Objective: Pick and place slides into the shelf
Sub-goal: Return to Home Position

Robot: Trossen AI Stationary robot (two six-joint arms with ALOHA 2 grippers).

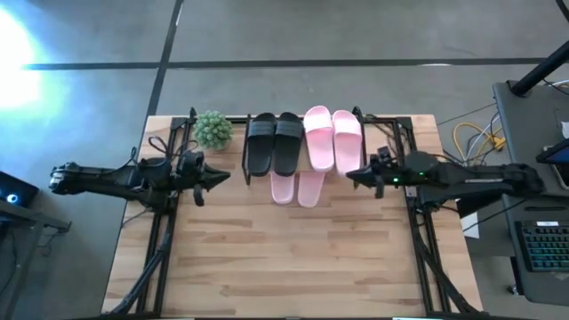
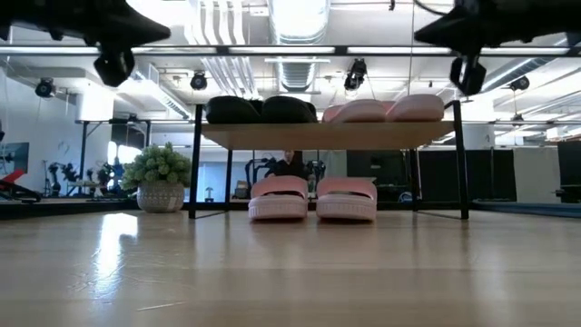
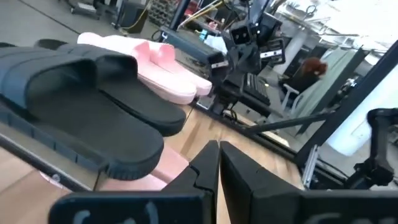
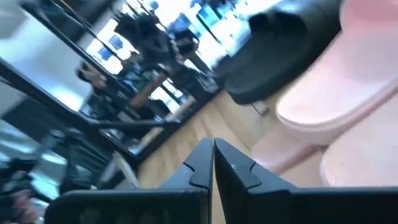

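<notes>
**HANDS CLEAR OF THE COUNTER, SIX SLIDES ON THE SHELF**

I read the counter [image 1: 293, 267] from its front edge back.

1. Left hand [image 1: 224, 175]: it hangs above the counter, just beside the left front corner of the shelf [image 2: 327, 134], and points inward. Its fingers [image 3: 202, 171] are pressed together and grip nothing.
2. Right hand [image 1: 348, 175]: it mirrors the left one at the shelf's right front corner, at about the same height, and points inward. Its fingers [image 4: 199, 165] are also pressed together, with nothing between them.
3. Lower pink pair [image 1: 298, 188]: it stands on the counter under the plank, side by side. The front ends stick out past the shelf's front edge, between the two hands.
4. Black pair [image 1: 274, 142]: it lies on the plank top, on the left half, side by side and touching.
5. Upper pink pair [image 1: 332, 138]: it lies on the plank top, on the right half, just beside the black pair.
6. Potted plant [image 1: 212, 129]: it stands on the counter by the shelf's left rear leg.
</notes>
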